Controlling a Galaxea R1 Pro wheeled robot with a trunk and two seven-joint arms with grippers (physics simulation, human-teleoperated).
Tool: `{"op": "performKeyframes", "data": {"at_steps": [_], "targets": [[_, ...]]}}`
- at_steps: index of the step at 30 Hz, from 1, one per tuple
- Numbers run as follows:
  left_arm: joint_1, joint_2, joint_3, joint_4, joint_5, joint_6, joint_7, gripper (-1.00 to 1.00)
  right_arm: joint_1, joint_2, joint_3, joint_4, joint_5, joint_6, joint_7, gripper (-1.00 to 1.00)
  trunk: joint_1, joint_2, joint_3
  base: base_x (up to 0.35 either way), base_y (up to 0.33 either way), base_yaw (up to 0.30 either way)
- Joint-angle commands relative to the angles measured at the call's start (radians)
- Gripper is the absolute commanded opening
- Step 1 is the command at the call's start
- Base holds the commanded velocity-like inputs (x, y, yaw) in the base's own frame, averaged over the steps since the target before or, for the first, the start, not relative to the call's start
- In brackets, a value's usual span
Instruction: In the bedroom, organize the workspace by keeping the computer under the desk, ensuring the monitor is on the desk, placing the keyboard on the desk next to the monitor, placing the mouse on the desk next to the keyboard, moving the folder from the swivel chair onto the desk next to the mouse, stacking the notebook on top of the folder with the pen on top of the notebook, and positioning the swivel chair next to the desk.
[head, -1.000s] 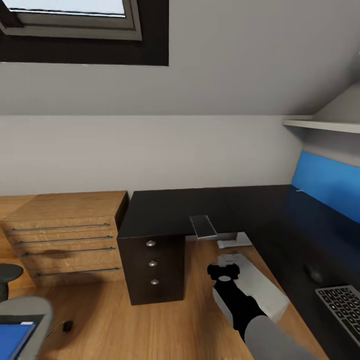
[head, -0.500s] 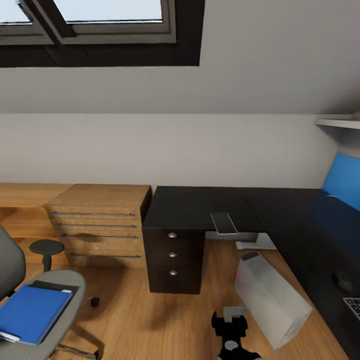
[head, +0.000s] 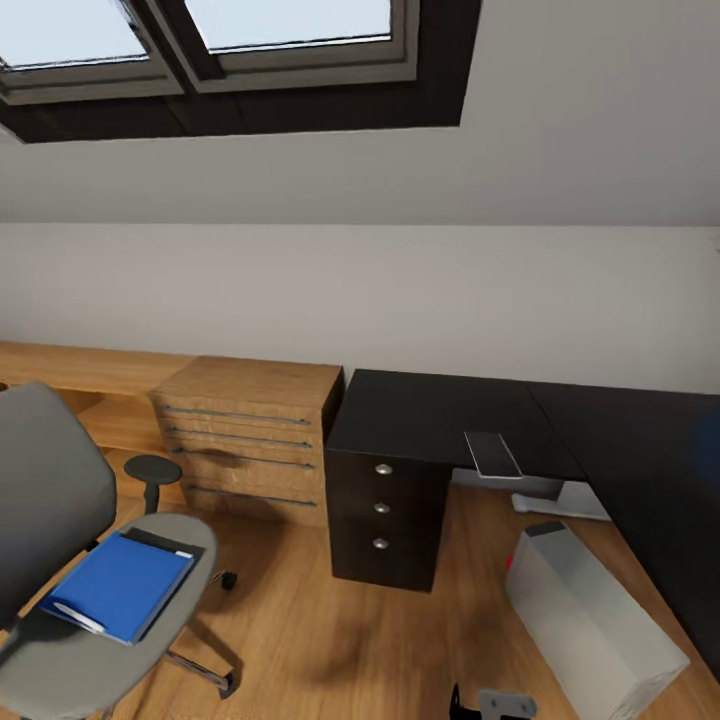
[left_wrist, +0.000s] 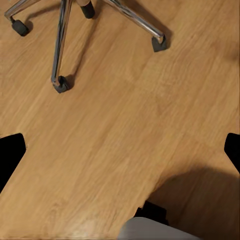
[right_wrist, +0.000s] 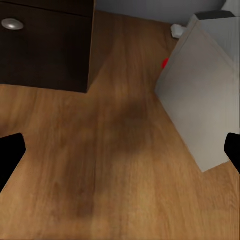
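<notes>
1. The swivel chair (head: 60, 560) stands on the wood floor (head: 330, 650), well apart from the black desk (head: 440, 415), with a light wooden chest of drawers (head: 250, 440) between them against the wall. It reads as not yet positioned, since the task wants it next to the desk.
2. The blue folder (head: 120, 585) lies flat on the chair seat, with a thin dark edge, possibly the notebook, just behind it; it appears to await moving to the desk.
3. The computer (head: 590, 625) lies tilted on the floor beside the desk's drawer unit (head: 385, 510), partly under the desk's long wing, roughly where the task wants it.
4. The left gripper (left_wrist: 120, 150) hangs over bare floor near the chair's chrome base (left_wrist: 62, 45), its two fingertips far apart at the frame edges and holding nothing.
5. The right gripper (right_wrist: 120, 155) likewise stands spread wide and empty above the floor, between the drawer unit and the computer; both probably stay free for a coming pickup.
</notes>
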Motion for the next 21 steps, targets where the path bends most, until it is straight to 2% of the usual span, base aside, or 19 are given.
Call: {"op": "performKeyframes", "data": {"at_steps": [1, 6, 11, 17, 21], "targets": [[0.000, 0.000, -0.007, 0.001, 0.008, -0.004, 0.007, 1.00, 0.000, 0.000, 0.009, 0.002, -0.009, -0.007, -0.001, 1.00, 0.000, -0.001, -0.001, 0.000, 0.000, 0.165], [0.000, 0.000, -0.007, 0.002, 0.008, -0.007, 0.007, 1.00, 0.002, -0.004, 0.009, 0.001, -0.001, -0.007, 0.005, 1.00, 0.000, -0.001, -0.002, 0.000, 0.000, 0.071], [0.000, 0.000, -0.007, 0.002, 0.007, -0.009, 0.007, 1.00, 0.002, -0.006, 0.007, 0.000, -0.007, -0.009, 0.064, 1.00, 0.000, -0.001, -0.002, 0.000, 0.000, 0.008], [0.000, 0.000, -0.007, 0.002, 0.008, -0.010, 0.007, 1.00, 0.002, -0.005, 0.007, -0.001, -0.009, -0.014, 0.069, 1.00, 0.000, -0.001, -0.002, 0.000, 0.000, 0.000], [0.000, 0.000, -0.007, 0.002, 0.008, -0.009, 0.007, 1.00, 0.002, -0.003, 0.007, 0.000, -0.010, -0.034, 0.069, 1.00, 0.000, -0.001, -0.002, 0.000, 0.000, 0.234]]}}
